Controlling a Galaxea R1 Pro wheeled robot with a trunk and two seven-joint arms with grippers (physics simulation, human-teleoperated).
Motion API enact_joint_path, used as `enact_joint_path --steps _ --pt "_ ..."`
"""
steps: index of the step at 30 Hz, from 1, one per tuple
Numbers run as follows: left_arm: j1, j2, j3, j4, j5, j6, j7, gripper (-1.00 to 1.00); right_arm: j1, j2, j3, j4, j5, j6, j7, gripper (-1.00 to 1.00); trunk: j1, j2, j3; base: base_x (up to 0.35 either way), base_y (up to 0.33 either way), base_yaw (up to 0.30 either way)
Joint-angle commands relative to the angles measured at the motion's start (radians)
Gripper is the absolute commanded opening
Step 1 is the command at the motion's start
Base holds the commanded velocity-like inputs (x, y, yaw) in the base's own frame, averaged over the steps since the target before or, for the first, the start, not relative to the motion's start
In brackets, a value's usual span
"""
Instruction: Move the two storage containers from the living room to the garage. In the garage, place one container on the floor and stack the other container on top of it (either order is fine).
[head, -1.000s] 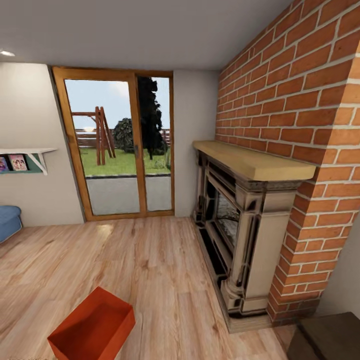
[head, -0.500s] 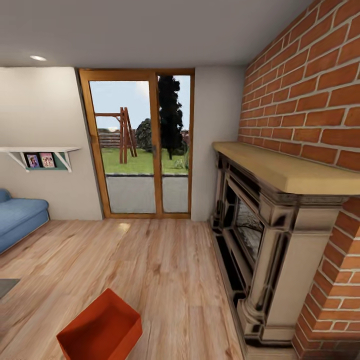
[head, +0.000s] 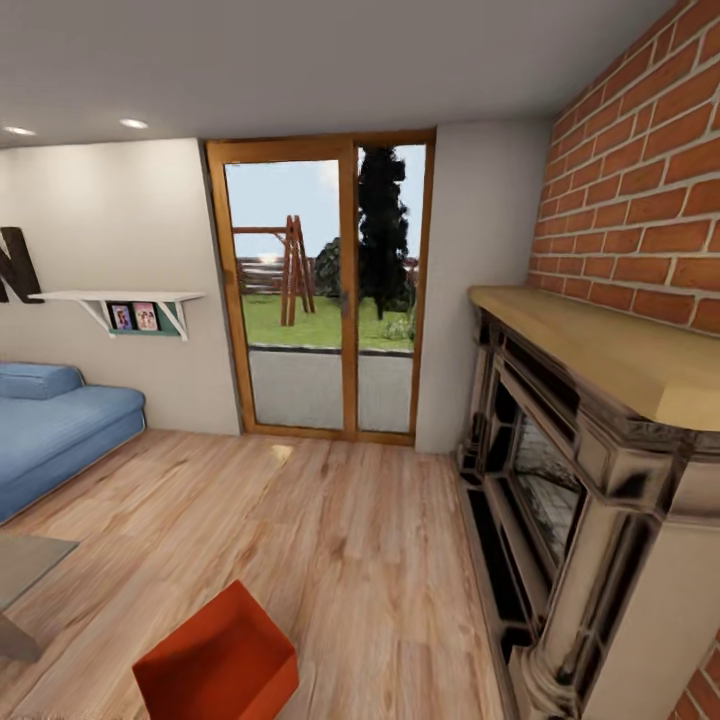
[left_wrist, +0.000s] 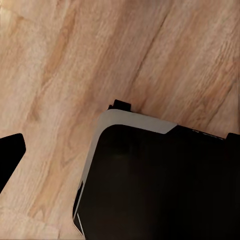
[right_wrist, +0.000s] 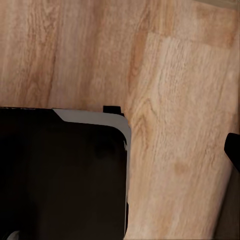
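One red-orange storage container (head: 215, 665), open-topped and empty, sits on the light wood-plank floor (head: 330, 540) of the living room, low in the head view and just ahead of me to the left. The garage is out of view. In the left wrist view a dark fingertip (left_wrist: 9, 157) pokes in at the frame's edge above the planks. The right wrist view has a similar dark sliver (right_wrist: 233, 149). How either gripper's jaws stand cannot be made out.
A fireplace (head: 580, 500) with a wooden mantel and a brick wall (head: 640, 190) fills the right. Wood-framed glass doors (head: 320, 300) stand ahead. A blue sofa (head: 50, 430), a glass coffee table corner (head: 25, 570) and a wall shelf (head: 120, 300) lie left. My black base (left_wrist: 160, 185) shows below both wrists.
The head view has swung left, so the whole picture slid right. The sofa, shelf and coffee table corner came further into view. The container still sits on the planks.
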Motion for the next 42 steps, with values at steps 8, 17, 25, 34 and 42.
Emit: enact_joint_path --steps 8,17,25,34,42 --pt "0.0 0.0 0.001 0.0 0.003 0.0 0.002 1.0 -0.001 0.0 0.007 0.003 -0.009 -0.006 0.0 1.0 0.001 -0.001 0.0 0.225 -0.146 0.269" --pt "0.0 0.0 0.001 0.0 0.003 0.0 0.002 1.0 -0.001 0.0 0.007 0.003 -0.009 -0.006 0.0 1.0 0.001 -0.001 0.0 0.214 -0.146 0.269" --pt "0.0 0.001 0.001 0.0 0.003 0.0 0.002 1.0 -0.001 -0.001 0.007 0.003 -0.009 -0.006 0.0 1.0 0.001 -0.001 0.0 0.205 -0.144 0.269" --pt "0.0 0.0 0.002 0.0 0.003 0.0 0.002 1.0 -0.001 -0.002 0.007 0.003 -0.01 -0.006 0.0 1.0 0.001 -0.001 0.0 0.197 -0.135 0.269" --pt "0.0 0.0 0.002 0.0 0.003 0.0 0.002 1.0 -0.001 -0.003 0.003 0.003 -0.01 -0.006 -0.001 1.0 0.001 -0.001 0.0 0.187 -0.123 0.269"
